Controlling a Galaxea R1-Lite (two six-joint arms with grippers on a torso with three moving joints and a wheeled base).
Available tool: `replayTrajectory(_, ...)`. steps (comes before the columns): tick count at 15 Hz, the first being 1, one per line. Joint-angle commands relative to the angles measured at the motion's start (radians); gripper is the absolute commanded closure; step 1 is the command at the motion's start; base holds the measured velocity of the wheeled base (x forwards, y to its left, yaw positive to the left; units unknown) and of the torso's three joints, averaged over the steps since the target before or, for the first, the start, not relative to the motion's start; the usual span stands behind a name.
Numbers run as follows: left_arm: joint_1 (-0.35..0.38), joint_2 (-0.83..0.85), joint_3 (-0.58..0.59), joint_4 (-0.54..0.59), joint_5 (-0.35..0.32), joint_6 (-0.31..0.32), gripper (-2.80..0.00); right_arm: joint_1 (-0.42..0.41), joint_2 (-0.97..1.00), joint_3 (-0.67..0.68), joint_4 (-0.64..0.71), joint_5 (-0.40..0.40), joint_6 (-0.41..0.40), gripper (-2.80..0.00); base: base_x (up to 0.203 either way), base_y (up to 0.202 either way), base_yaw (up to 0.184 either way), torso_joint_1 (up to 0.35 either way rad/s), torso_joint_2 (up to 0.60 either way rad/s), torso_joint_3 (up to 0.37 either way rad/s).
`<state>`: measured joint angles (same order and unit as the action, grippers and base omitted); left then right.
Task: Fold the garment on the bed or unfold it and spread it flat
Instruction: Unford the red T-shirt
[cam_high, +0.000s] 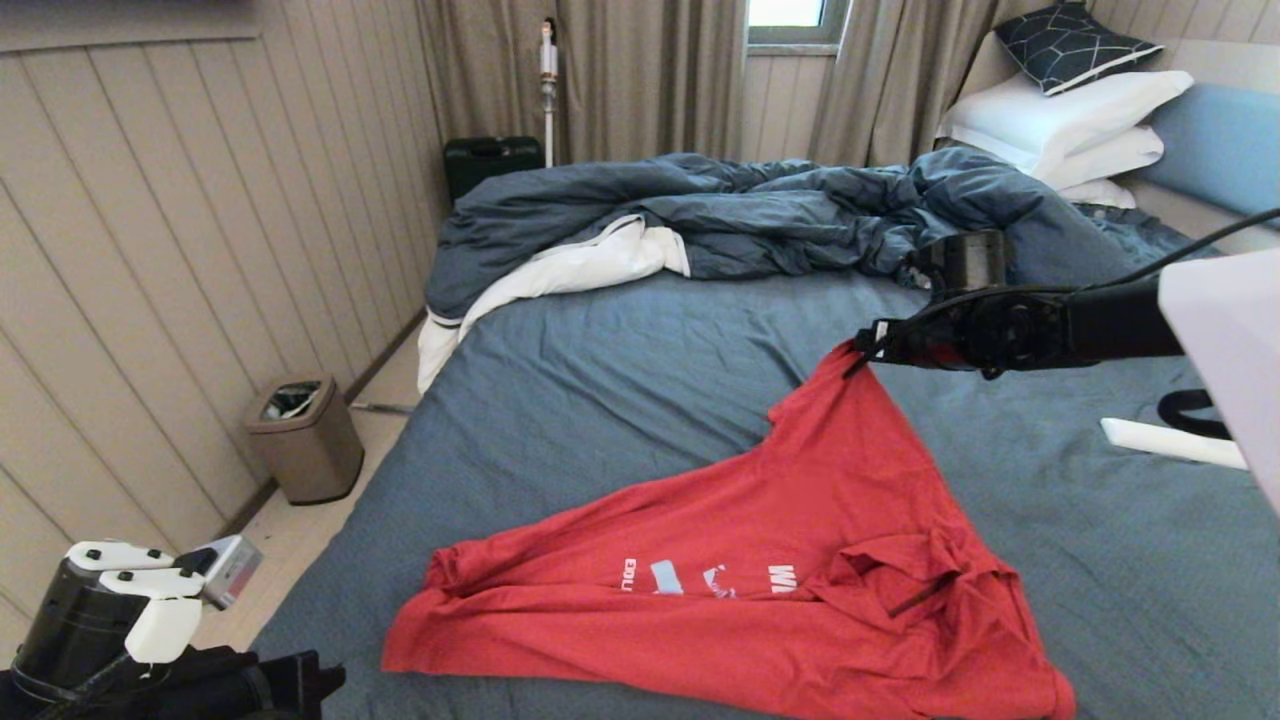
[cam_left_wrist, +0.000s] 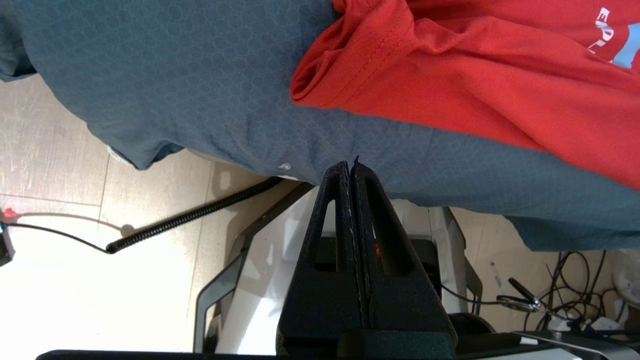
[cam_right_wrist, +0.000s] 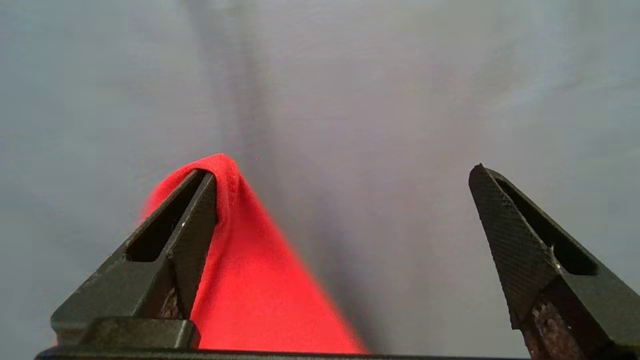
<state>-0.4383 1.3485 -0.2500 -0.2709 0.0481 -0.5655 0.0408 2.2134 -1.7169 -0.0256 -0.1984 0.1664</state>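
Right tool (cam_right_wrist: 345, 210): fingers spread wide over the bed (cam_high: 620, 380), gripping nothing; a red tip of the garment (cam_high: 790, 560) drapes over one finger (cam_right_wrist: 195, 225).
Left tool (cam_left_wrist: 352, 170): fingers pressed together, empty, off the bed's near edge at about 7 o'clock in the head view.
Garment shape: red T-shirt pulled into a rough triangle, its apex drawn up toward 1 o'clock.
Garment long axis: runs from the wide base at 6 o'clock up to the apex at the right tool.
Lettering: white print partly visible, sideways in the head view.
Garment place: near half of the bed, well apart from the duvet (cam_high: 720, 215).
Relative to left tool: a folded sleeve (cam_left_wrist: 325, 75) lies near it, not touching.
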Motion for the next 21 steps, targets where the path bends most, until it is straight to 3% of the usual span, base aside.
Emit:
replayTrajectory(1, 0.000, 0.001, 0.000, -0.002, 0.001, -0.004, 0.00, 0.013, -0.004, 0.000, 0.016, 0.089, 0.066, -2.80, 0.000, 0.000, 0.000, 0.000, 0.00, 0.000)
replayTrajectory(6, 0.000, 0.003, 0.006, -0.020, 0.001, -0.004, 0.00, 0.000, 0.005, 0.001, 0.051, 0.131, 0.130, -2.80, 0.000, 0.000, 0.000, 0.000, 0.00, 0.000)
replayTrajectory(13, 0.000, 0.008, 0.006, -0.021, 0.001, -0.004, 0.00, 0.001, -0.031, 0.029, 0.105, 0.267, 0.180, -2.80, 0.000, 0.000, 0.000, 0.000, 0.00, 0.000)
replayTrajectory(21, -0.002, 0.006, 0.008, -0.021, 0.001, -0.005, 0.00, -0.016, -0.057, 0.042, 0.107, 0.276, 0.246, -2.80, 0.000, 0.000, 0.000, 0.000, 0.00, 0.000)
